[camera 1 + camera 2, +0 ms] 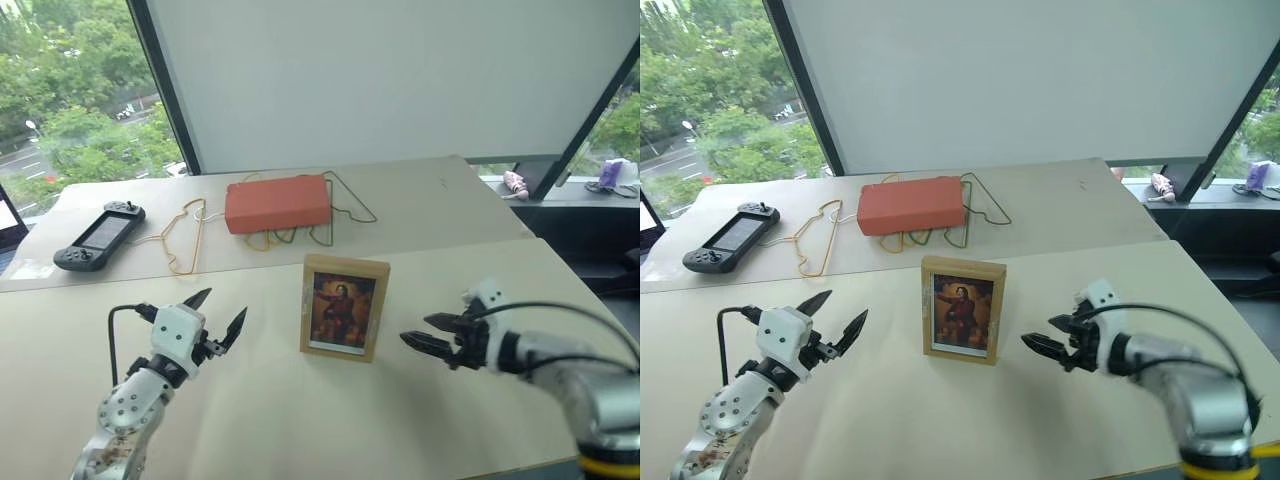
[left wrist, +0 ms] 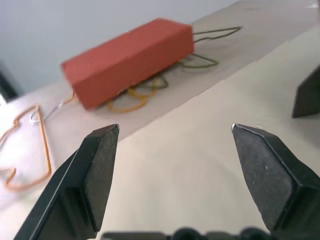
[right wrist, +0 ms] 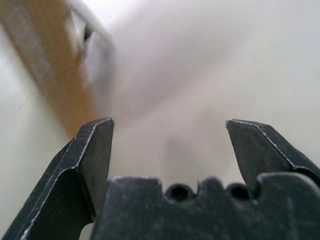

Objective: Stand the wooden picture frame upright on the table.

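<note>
The wooden picture frame (image 1: pixel 344 307) stands upright on the beige table (image 1: pixel 300 420), its dark portrait facing me. Nothing touches it. My left gripper (image 1: pixel 221 316) hovers open to the frame's left, a hand's width away, with nothing between its fingers (image 2: pixel 97 175). My right gripper (image 1: pixel 428 333) is open to the frame's right, a short gap from its edge, fingertips pointing toward it. The right wrist view shows the frame's light-wood side (image 3: pixel 60 75) blurred beyond the open fingers (image 3: pixel 92 160).
An orange-red box (image 1: pixel 278 203) lies on wire hangers (image 1: pixel 185 235) at the back of the table. A black handheld game console (image 1: pixel 98 236) sits at the back left. The table's right edge (image 1: pixel 590 290) runs beside my right arm.
</note>
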Controlling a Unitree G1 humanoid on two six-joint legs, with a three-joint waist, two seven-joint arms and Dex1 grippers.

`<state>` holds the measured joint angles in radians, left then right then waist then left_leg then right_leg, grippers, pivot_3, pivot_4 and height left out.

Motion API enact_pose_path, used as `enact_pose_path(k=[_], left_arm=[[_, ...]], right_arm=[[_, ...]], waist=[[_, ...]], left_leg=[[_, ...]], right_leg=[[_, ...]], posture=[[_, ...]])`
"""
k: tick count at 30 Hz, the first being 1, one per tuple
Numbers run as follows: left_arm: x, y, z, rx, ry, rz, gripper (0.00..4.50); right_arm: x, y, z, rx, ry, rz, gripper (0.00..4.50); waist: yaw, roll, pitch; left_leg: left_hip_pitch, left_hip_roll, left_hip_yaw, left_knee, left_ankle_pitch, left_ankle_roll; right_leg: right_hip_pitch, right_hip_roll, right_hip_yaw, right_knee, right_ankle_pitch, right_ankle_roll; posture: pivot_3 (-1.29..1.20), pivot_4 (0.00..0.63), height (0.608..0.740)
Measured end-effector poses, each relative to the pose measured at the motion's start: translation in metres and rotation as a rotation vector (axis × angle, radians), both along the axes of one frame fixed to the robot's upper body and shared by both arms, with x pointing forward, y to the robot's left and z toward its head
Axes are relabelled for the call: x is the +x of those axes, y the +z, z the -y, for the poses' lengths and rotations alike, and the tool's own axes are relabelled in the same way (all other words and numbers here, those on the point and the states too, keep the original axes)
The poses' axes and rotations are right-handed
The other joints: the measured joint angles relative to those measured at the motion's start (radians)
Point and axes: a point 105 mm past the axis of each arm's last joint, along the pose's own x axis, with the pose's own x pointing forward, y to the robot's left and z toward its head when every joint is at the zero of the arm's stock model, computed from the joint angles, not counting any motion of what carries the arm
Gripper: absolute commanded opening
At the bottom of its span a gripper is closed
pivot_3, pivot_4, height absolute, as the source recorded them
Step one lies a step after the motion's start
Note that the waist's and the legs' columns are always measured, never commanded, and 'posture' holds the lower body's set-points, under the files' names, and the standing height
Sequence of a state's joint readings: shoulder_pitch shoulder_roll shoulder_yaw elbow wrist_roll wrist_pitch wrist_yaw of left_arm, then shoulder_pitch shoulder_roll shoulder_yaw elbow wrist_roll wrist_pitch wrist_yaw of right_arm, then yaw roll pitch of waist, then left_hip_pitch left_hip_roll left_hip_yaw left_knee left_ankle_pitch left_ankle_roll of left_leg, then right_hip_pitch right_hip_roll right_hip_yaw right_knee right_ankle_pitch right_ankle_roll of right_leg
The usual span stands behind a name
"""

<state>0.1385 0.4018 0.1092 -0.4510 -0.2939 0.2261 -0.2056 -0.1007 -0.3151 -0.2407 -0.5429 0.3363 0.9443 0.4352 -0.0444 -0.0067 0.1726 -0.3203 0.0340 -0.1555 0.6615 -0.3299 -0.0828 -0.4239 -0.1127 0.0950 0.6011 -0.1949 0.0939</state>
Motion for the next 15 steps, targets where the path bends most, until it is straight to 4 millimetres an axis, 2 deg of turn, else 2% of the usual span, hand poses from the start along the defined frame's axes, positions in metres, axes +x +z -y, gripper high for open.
enact_pose_path(k=[2,4,6,12,15], left_arm=[[0.002,-0.008,-0.011,-0.094,0.133,-0.055,3.87],[0.002,-0.017,-0.021,-0.111,0.219,-0.101,3.87],[0.004,-0.019,-0.023,-0.112,0.25,-0.104,3.87],[0.015,-0.036,-0.018,-0.148,0.242,-0.151,3.87],[0.017,-0.036,-0.018,-0.132,0.232,-0.137,3.87]], right_arm=[[-0.003,-0.003,0.011,-0.091,-0.217,0.091,4.15],[-0.008,-0.004,0.014,-0.126,-0.35,0.165,4.15],[-0.009,-0.004,0.015,-0.112,-0.446,0.214,4.15],[0.003,-0.01,0.017,-0.131,-0.446,0.276,4.15],[0.007,-0.01,0.016,-0.142,-0.419,0.293,4.15]], waist=[[0.004,0.0,-0.001],[0.002,-0.001,-0.001],[0.0,-0.001,-0.001],[-0.004,-0.001,-0.001],[-0.003,-0.001,-0.001]], left_leg=[[0.002,0.0,-0.001,0.0,0.003,-0.005],[0.002,0.0,-0.001,0.0,0.003,-0.006],[0.003,0.0,-0.001,0.0,0.004,-0.006],[0.003,0.0,-0.001,-0.002,0.003,-0.006],[0.003,0.0,-0.001,-0.002,0.003,-0.006]], right_leg=[[-0.001,0.0,0.0,-0.001,0.0,0.0],[-0.001,0.0,0.0,-0.002,0.001,-0.001],[-0.001,0.0,0.0,-0.002,0.001,-0.001],[0.0,0.001,0.0,-0.004,0.001,-0.002],[0.0,0.0,0.0,-0.006,0.001,-0.002]], posture=[[0.0,0.15,0.74],[0.0,0.15,0.74],[0.0,0.15,0.74],[0.0,0.15,0.74],[0.0,0.15,0.74]])
